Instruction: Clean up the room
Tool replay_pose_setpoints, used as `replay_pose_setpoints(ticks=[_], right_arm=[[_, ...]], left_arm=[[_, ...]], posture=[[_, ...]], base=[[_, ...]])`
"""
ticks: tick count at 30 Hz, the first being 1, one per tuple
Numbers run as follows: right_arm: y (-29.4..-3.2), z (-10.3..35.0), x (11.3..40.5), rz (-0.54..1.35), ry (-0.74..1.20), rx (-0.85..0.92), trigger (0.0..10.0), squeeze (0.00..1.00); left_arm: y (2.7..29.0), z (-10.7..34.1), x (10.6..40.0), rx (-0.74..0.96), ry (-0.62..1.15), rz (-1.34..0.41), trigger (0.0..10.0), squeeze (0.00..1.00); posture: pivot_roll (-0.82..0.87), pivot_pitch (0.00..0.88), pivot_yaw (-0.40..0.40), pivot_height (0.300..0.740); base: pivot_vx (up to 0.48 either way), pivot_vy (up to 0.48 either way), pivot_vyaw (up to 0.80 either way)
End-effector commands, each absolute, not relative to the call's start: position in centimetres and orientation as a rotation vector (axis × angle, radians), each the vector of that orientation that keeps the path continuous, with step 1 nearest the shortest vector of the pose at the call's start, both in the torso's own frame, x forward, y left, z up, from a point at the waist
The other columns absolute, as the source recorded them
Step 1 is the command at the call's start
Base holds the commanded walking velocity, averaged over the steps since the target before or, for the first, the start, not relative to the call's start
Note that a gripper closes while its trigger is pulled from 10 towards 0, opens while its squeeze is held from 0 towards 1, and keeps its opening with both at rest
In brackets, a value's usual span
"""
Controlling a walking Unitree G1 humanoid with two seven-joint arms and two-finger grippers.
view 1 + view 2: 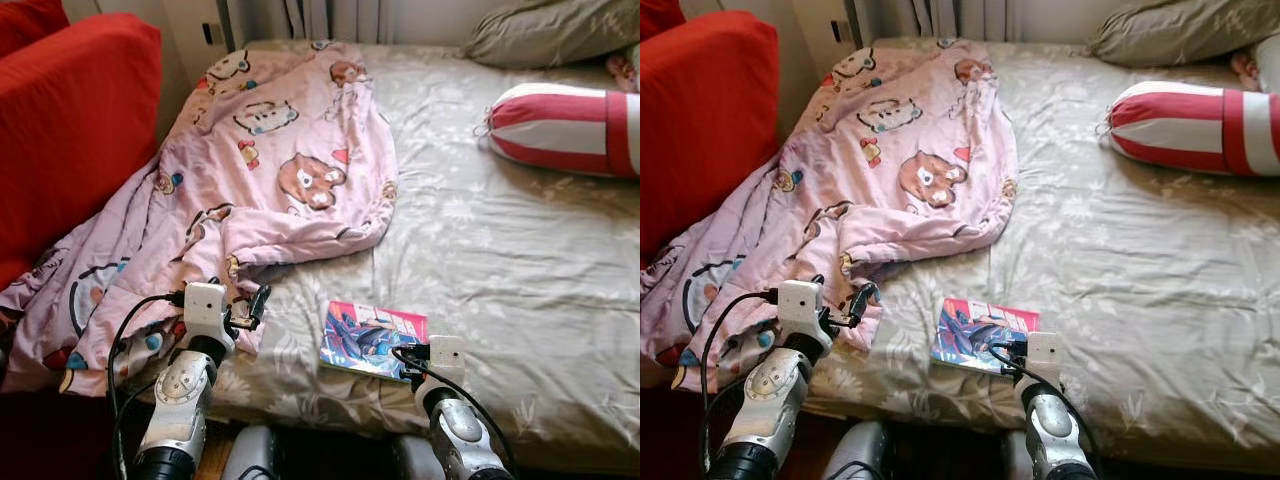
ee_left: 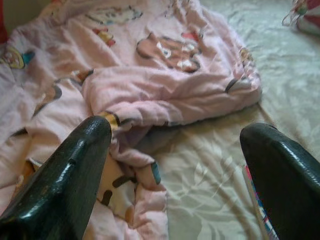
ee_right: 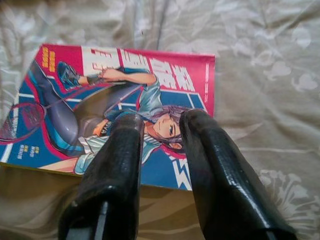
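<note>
A crumpled pink cartoon-print blanket [image 1: 270, 150] lies over the left half of the bed and spills off its left side. A magazine with a pink and blue cover [image 1: 372, 335] lies flat near the bed's front edge. My left gripper [image 1: 252, 305] hovers at the blanket's lower hem, its fingers [image 2: 80, 165] spread wide with nothing between them. My right gripper [image 1: 405, 355] sits over the near right corner of the magazine [image 3: 125, 95]. Its fingers [image 3: 120, 150] stand a narrow gap apart and hold nothing.
The grey floral bed sheet [image 1: 500, 270] is bare to the right of the magazine. A red-and-white striped bolster [image 1: 565, 125] and a grey pillow [image 1: 550, 30] lie at the far right. A red sofa [image 1: 70, 120] stands against the bed's left side.
</note>
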State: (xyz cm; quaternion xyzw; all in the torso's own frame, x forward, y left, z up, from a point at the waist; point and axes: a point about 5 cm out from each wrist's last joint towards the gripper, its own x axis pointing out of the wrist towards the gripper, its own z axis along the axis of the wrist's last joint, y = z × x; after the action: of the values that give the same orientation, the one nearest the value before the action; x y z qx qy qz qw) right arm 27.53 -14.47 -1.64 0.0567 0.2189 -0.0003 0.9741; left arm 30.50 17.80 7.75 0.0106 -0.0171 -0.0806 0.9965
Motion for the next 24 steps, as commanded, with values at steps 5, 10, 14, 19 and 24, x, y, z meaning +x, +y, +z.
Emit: replay_pose_setpoints(ticks=[5,10,14,19,24], right_arm=[[-14.4,-2.1,27.2,-0.006,0.472,0.092,10.0,0.00],[-15.1,-1.7,27.4,-0.030,0.429,0.106,10.0,0.00],[-15.5,-1.4,27.7,-0.052,0.413,0.113,10.0,0.00],[-15.8,-1.4,27.8,-0.065,0.436,0.119,10.0,0.00],[-15.8,-1.2,27.9,-0.065,0.412,0.120,10.0,0.00]], left_arm=[[18.1,7.6,29.9,0.018,-0.015,-0.158,10.0,0.00],[18.1,7.6,29.4,0.016,-0.009,-0.157,10.0,0.00],[18.3,7.5,29.1,0.016,0.000,-0.151,10.0,0.00],[18.6,7.5,28.7,0.020,0.013,-0.143,10.0,0.00],[18.7,7.5,28.7,0.022,0.017,-0.140,10.0,0.00]], posture=[[0.10,0.297,0.038,0.635],[0.10,0.310,0.037,0.630],[0.11,0.315,0.038,0.630],[0.12,0.316,0.043,0.625],[0.11,0.314,0.044,0.600]], base=[[0.000,0.000,0.00],[0.000,0.000,0.00],[0.000,0.000,0.00],[0.000,0.000,0.00],[0.000,0.000,0.00]])
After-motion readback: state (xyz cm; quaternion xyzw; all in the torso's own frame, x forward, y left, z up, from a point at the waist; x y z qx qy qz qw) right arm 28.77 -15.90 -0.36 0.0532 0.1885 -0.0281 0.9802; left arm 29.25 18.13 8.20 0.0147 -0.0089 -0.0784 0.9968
